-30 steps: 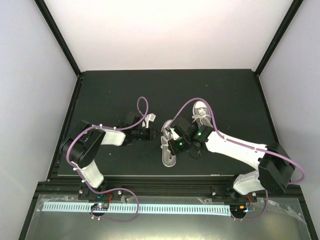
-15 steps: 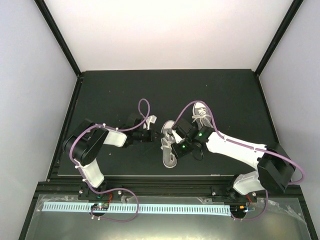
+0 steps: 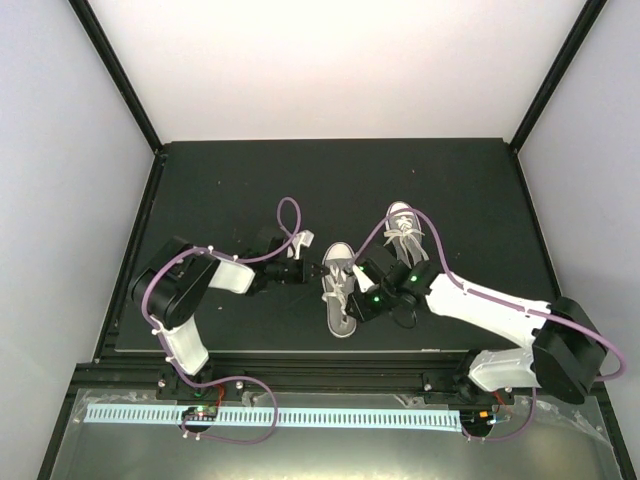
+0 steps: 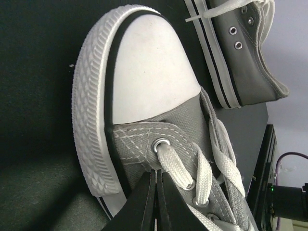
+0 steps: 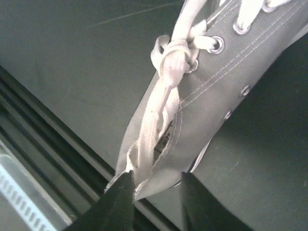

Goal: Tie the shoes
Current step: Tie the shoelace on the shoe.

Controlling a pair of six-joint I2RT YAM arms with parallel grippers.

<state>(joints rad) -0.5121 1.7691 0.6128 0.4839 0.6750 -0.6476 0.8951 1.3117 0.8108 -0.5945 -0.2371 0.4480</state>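
Two grey shoes with white toe caps lie on the black mat. The near shoe [image 3: 337, 318] lies between my grippers; the far shoe [image 3: 404, 230] sits behind it to the right. My left gripper [image 3: 314, 271] is shut, its tips [image 4: 157, 174] pressed on the near shoe's [image 4: 149, 82] canvas beside the first eyelet. My right gripper [image 3: 356, 301] is open at the heel end of the near shoe [image 5: 226, 72]. A knotted white lace [image 5: 174, 55] hangs from the top eyelets, its loops lying against one fingertip [image 5: 122, 190].
The far shoe [image 4: 240, 53] fills the upper right of the left wrist view. The mat [image 3: 230, 180] ends at a black rail [image 5: 48, 125] just below the near shoe's heel. Purple cables [image 3: 288, 215] loop over both arms. A white slotted strip [image 3: 270, 415] runs along the front.
My right gripper has opened and let the lace go, and it has drawn back a little to the right. The left gripper edged right to the shoe, then stayed shut there.
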